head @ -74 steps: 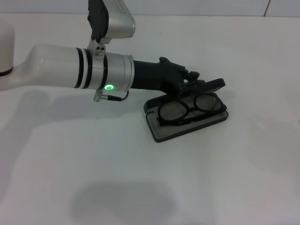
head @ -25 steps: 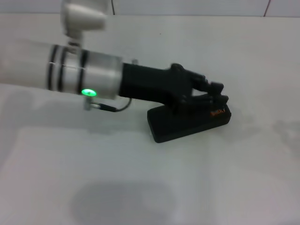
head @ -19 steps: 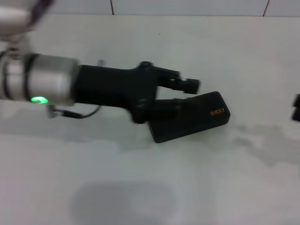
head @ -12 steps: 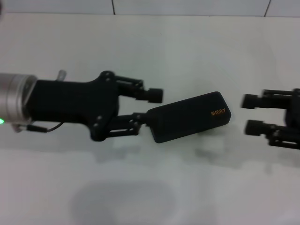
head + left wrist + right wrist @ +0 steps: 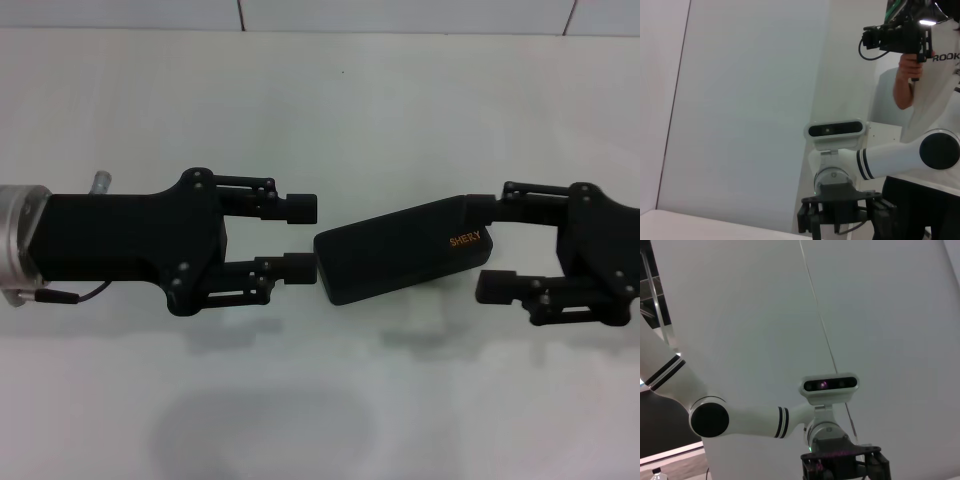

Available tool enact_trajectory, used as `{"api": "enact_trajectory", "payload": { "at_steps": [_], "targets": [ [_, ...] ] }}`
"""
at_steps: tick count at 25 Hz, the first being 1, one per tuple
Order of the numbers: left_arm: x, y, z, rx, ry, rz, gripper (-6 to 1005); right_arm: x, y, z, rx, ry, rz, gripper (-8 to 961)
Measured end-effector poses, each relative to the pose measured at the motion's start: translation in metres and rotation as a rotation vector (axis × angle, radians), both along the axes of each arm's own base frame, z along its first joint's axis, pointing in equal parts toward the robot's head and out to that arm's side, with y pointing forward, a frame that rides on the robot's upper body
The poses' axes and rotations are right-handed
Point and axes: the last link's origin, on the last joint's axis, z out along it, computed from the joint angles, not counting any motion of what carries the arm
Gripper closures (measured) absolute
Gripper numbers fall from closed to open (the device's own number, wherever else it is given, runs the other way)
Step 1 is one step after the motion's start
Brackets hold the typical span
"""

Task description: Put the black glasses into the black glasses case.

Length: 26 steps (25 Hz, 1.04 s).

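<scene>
The black glasses case (image 5: 400, 252) lies shut on the white table (image 5: 320, 400), orange lettering on its lid. The black glasses are hidden; none show outside the case. My left gripper (image 5: 300, 238) is open, held well above the table near the case's left end. My right gripper (image 5: 487, 247) is open above the case's right end, its upper finger (image 5: 500, 208) high over the case's far right corner. The left wrist view shows my right gripper (image 5: 847, 217) far off, and the right wrist view shows my left gripper (image 5: 845, 465).
The table's far edge meets a tiled wall. In the left wrist view a person (image 5: 920, 65) stands behind my body holding a black device. Bare white tabletop lies in front of and behind the case.
The lid was pressed shut over the glasses. My left gripper then opened and drew back to the left. My right gripper came in from the right high over the case's right end.
</scene>
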Motion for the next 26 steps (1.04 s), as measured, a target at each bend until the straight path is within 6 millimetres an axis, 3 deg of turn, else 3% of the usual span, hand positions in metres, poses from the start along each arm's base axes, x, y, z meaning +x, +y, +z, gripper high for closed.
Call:
{"api": "enact_trajectory", "payload": {
  "at_steps": [13,18,26],
  "targets": [
    [0.000,-0.001,-0.005,-0.005,-0.023,0.001,453,0.000,0.000,-0.015,-0.040,0.020,-0.038,205],
    [-0.002,-0.003,-0.008,-0.022,-0.018,0.011,259,0.000,-0.003,-0.016,-0.054,0.033,-0.043,205],
    [-0.005,-0.005,-0.010,-0.027,0.001,0.002,259,-0.001,-0.006,-0.016,-0.064,0.055,-0.030,205]
  ]
}}
